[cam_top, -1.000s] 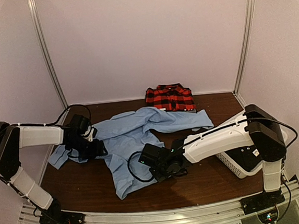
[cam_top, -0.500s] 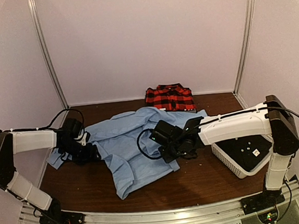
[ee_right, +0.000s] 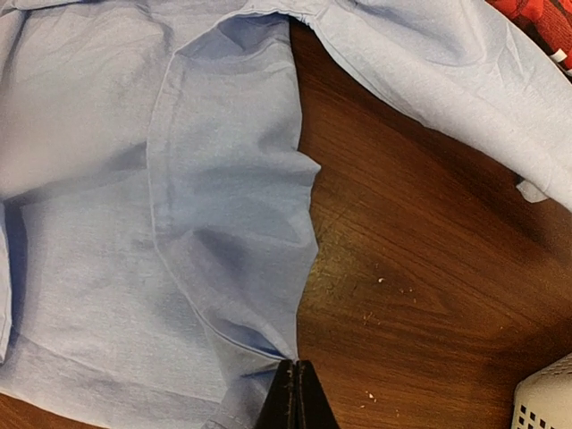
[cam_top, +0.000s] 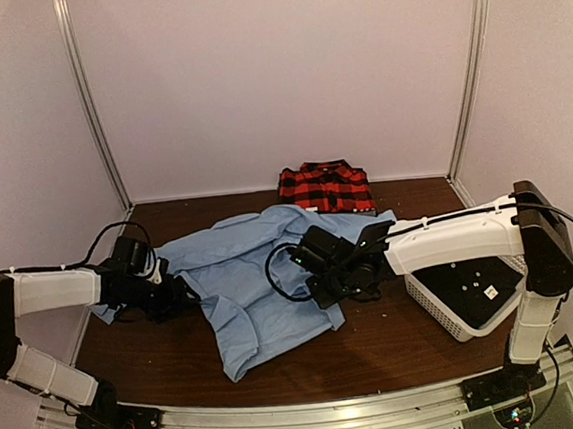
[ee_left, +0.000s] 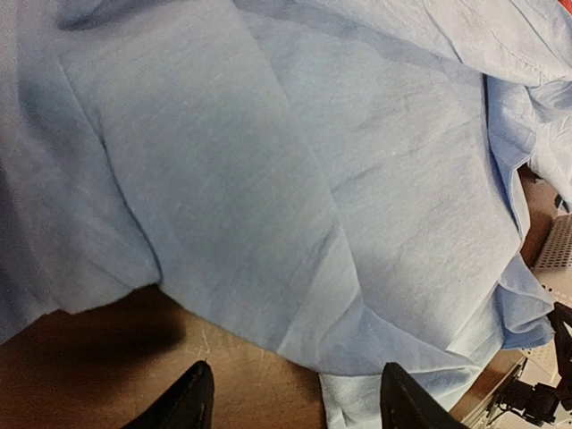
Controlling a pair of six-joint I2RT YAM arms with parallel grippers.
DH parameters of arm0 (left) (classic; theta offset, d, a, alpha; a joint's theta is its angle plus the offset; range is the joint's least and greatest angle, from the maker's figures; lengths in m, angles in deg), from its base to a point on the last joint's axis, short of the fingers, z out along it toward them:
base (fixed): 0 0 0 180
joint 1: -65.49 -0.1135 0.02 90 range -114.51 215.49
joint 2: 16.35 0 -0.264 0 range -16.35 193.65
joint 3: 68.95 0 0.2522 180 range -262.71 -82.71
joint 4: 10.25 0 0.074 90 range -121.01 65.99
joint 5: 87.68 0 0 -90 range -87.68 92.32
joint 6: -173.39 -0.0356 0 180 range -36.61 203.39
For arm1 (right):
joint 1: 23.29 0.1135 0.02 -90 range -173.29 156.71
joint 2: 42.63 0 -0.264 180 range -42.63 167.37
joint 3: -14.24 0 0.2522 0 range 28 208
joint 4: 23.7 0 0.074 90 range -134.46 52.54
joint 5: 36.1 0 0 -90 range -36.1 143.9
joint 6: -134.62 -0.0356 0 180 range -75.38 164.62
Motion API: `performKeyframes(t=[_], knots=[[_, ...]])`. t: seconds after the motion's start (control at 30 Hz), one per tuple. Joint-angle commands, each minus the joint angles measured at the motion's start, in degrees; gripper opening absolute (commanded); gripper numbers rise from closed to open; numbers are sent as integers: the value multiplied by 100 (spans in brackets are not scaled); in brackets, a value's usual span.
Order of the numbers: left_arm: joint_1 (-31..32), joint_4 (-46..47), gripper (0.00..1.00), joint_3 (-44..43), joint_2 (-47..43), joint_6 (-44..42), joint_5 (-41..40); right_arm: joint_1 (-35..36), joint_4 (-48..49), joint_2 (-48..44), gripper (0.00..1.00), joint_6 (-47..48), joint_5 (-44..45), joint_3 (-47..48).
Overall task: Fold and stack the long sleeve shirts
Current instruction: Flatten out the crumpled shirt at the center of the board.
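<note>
The light blue long sleeve shirt (cam_top: 242,279) lies rumpled across the middle of the table, one sleeve reaching right. It fills the left wrist view (ee_left: 295,179) and the left part of the right wrist view (ee_right: 179,179). The red-and-black plaid shirt (cam_top: 326,188) lies folded at the back wall, and a corner of it (ee_right: 536,9) also shows to the right wrist camera. My right gripper (cam_top: 322,294) (ee_right: 297,393) is shut on the blue shirt's side edge. My left gripper (cam_top: 178,292) (ee_left: 295,402) is open, low over the table at the shirt's left edge, holding nothing.
A white mesh basket (cam_top: 436,314) stands at the right beside the right arm, and its corner (ee_right: 550,393) lies close to my right gripper. Bare brown tabletop (cam_top: 399,350) runs along the front. White walls enclose the back and both sides.
My right gripper shut on the blue shirt's edge and drew it up and to the right. My left arm shifted only a little at the shirt's left edge.
</note>
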Motion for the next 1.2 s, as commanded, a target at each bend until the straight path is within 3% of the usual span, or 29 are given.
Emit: performKeyframes(t=[0.0,0.3,0.33,0.43,0.53,0.73,0.9,1.17], knots=[[8,632,65,133,-20,469,-109,-45,90,-156,0,19,65,-83],[8,1429,54,224,238,855,-385,-234,209,-312,0,15,82,-265],[8,1430,49,182,332,861,-419,-247,249,-320,0,20,58,-279],[8,1359,22,112,419,862,-460,-288,264,-298,0,45,58,-285],[-26,759,0,-25,218,820,-1035,-431,174,-314,0,70,188,-293],[-735,-681,0,-166,-613,437,-2307,-1160,48,-614,0,305,459,-521],[-1408,-1272,0,-40,-1201,330,-2668,-1821,-30,-866,0,550,479,-642],[-1491,-1163,1,332,-1362,326,-1692,-1926,-52,-904,0,673,100,-744]])
